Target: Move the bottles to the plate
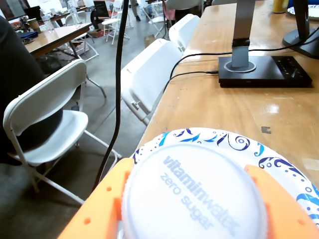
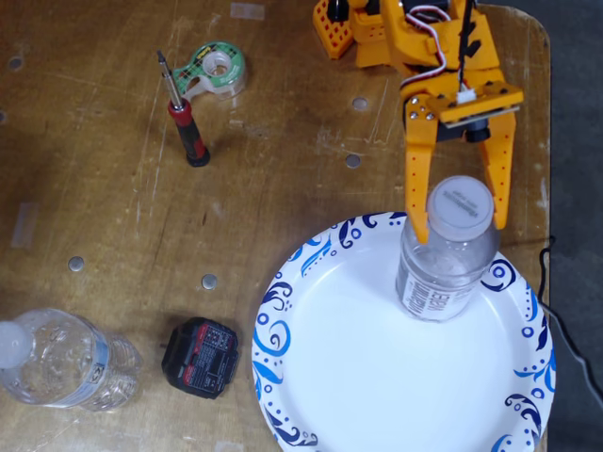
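A clear bottle [image 2: 443, 273] with a dark label and a white cap stands upright on the far right part of the white plate with blue swirls [image 2: 283, 311]. My orange gripper [image 2: 459, 228] reaches down from the top and its two fingers are closed against the bottle's sides just below the cap. In the wrist view the cap [image 1: 194, 194], printed "vitaminwater zero sugar", fills the space between my fingers, with the plate rim [image 1: 234, 142] behind it. The second bottle [image 2: 57, 363], crinkled with a pale blue label, stands on the table at the lower left, off the plate.
A red-handled screwdriver [image 2: 184, 118] and a tape dispenser [image 2: 217, 68] lie at the upper left. A black box [image 2: 200, 356] sits just left of the plate. The table edge runs close on the right. The wrist view shows a monitor stand [image 1: 264, 67] and white folding chairs [image 1: 50, 114].
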You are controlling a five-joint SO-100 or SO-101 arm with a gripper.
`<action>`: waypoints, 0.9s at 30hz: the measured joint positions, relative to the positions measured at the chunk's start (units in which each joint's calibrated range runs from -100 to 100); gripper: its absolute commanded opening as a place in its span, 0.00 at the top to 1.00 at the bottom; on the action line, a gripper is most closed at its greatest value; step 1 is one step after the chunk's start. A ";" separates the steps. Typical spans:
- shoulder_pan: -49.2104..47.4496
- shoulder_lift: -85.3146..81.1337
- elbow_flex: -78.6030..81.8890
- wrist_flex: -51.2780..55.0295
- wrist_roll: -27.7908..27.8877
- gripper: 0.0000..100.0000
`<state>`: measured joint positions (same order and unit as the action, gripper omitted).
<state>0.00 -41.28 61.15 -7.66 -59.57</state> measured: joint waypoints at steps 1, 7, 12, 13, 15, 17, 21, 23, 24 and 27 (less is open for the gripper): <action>-0.18 0.17 -0.54 0.85 0.00 0.82; -0.36 4.95 -8.54 8.00 0.00 0.82; -0.46 9.73 -13.58 8.77 0.00 0.82; -0.46 10.65 -14.39 8.77 0.00 0.82; -0.46 12.25 -16.01 8.77 0.00 0.82; -0.46 13.84 -17.81 9.19 0.00 0.82; -0.55 16.19 -19.60 9.19 0.73 0.82; -0.27 16.19 -19.60 9.19 0.94 0.82; -0.09 16.19 -19.60 9.19 1.04 0.82; -0.09 16.19 -19.60 9.19 1.09 0.82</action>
<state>-0.09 -25.08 41.55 1.53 -58.48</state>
